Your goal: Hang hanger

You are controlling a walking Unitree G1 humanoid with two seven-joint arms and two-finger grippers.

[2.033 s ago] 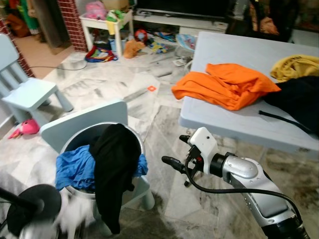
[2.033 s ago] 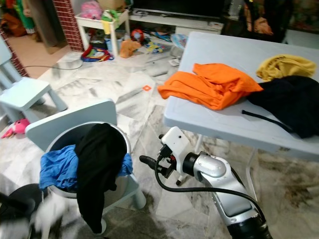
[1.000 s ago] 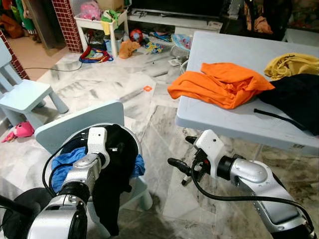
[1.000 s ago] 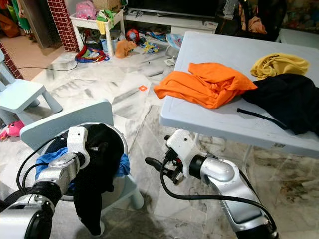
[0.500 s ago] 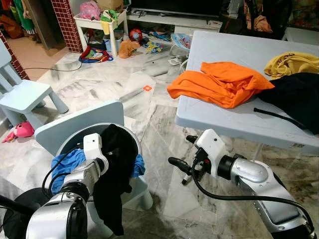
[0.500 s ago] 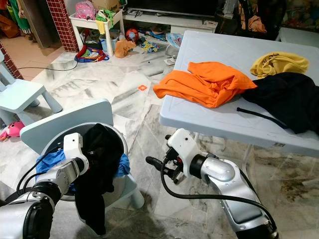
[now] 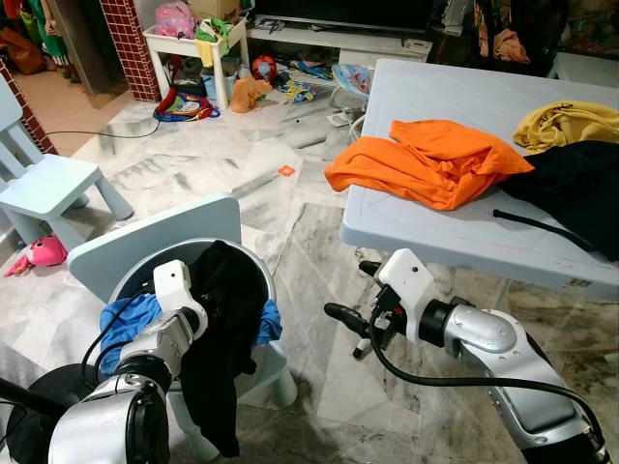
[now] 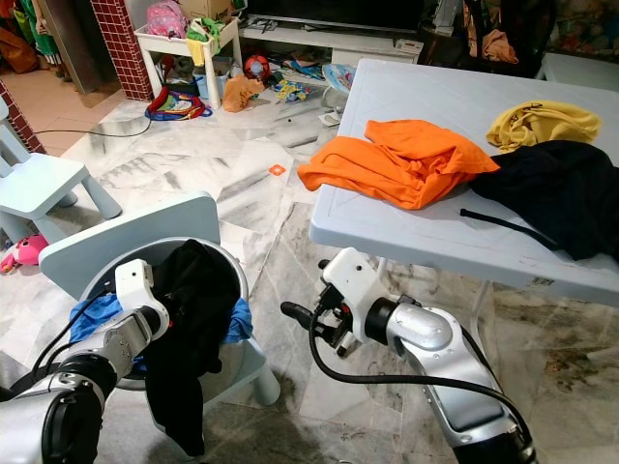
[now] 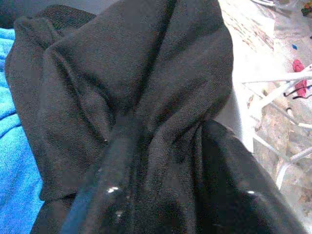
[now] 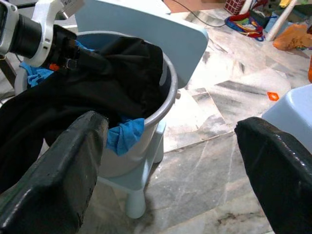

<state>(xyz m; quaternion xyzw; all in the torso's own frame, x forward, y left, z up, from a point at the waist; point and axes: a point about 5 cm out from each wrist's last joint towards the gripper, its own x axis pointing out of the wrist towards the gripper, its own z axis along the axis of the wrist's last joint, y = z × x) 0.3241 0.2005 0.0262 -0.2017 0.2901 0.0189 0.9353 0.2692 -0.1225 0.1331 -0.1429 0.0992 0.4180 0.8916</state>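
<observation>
Left gripper (image 9: 161, 170): closed on a fold of the black garment (image 7: 224, 329), the cloth bunched between its two fingers (image 9: 105, 180) in the wrist view. The garment drapes over the rim of the grey basket (image 7: 261, 280) and hangs down its front. Blue cloth (image 7: 126, 324) lies in the basket beside the garment, on the robot's left. The basket stands on the seat of a pale blue chair (image 7: 155, 237), whose backrest rises behind it.

Right gripper (image 7: 350, 300): held over the marble floor (image 7: 222, 184) between basket and table, fingers spread wide and empty, pointing toward the basket. In its wrist view the two fingers (image 10: 53, 175) frame the floor and the basket's right edge.

Table (image 7: 435, 97): pale blue, to the robot's right, carrying an orange garment (image 7: 426, 164), a yellow garment (image 7: 571, 121) and a second black garment (image 7: 575, 188). A thin black bar (image 7: 542, 230) projects from under the latter along the tabletop; whether it is the hanger cannot be told.

Background: a second small chair (image 7: 53, 184) at far left, a pink toy (image 7: 39, 253) on the floor near it, and scattered toys (image 7: 256, 82) before a white side table (image 7: 198, 43).
</observation>
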